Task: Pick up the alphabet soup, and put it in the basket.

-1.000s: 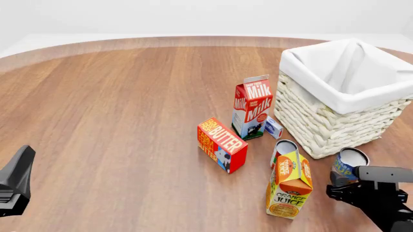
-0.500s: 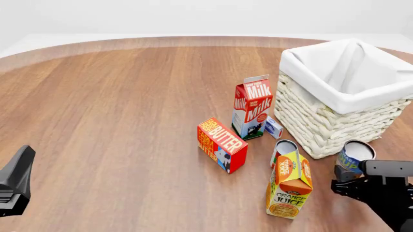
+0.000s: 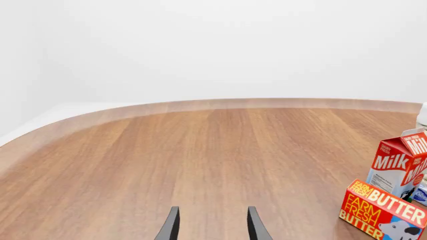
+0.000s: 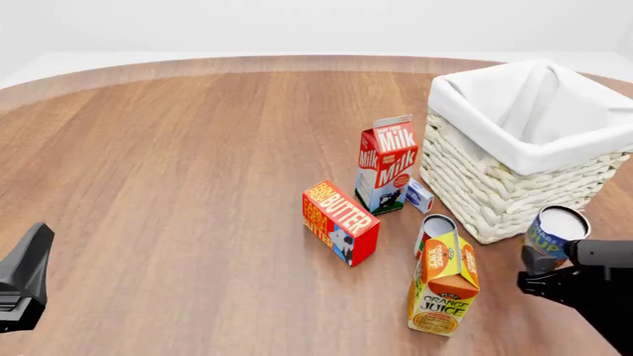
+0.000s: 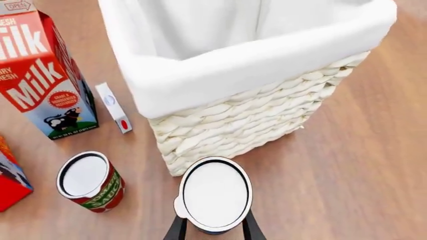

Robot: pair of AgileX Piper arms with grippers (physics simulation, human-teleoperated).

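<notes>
The alphabet soup (image 4: 556, 232) is a small can with a blue label and a silver-white lid, lifted off the table just in front of the basket's near corner. My right gripper (image 4: 547, 251) is shut on it from below; in the right wrist view the can's lid (image 5: 215, 194) fills the space between the two fingers of the right gripper (image 5: 213, 229). The basket (image 4: 534, 152), woven cream wicker with white lining, stands at the right (image 5: 253, 65). At the far left, my left gripper (image 4: 25, 276) hovers open and holds nothing (image 3: 212, 227).
A milk carton (image 4: 388, 162), a butter box (image 4: 339, 221), a small white-blue box (image 4: 419, 196), a red-labelled can (image 4: 433, 228) and an orange juice carton (image 4: 443, 283) stand left of the basket. The juice carton is close beside the right arm.
My right gripper has risen with the alphabet soup and carried it a little to the right, nearer the basket's corner. The left arm has not moved.
</notes>
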